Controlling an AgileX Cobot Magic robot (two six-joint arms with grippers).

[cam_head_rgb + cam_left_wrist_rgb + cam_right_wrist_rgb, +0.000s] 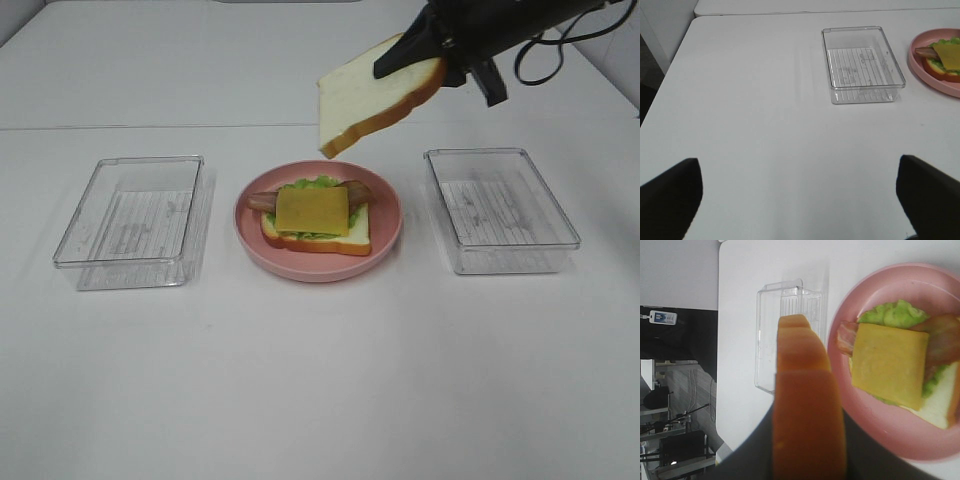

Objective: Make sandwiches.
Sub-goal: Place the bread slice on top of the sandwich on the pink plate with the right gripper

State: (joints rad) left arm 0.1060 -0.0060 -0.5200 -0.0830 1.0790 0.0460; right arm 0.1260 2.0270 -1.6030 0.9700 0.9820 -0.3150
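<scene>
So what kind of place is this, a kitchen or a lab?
Likely a lab: a bare white table, a toy sandwich, clear trays, and cabling and equipment beyond the table edge in the right wrist view.

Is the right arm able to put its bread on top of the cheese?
Probably yes. The right gripper holds the bread slice in the air, above and behind the pink plate, and nothing covers the cheese slice.
</scene>
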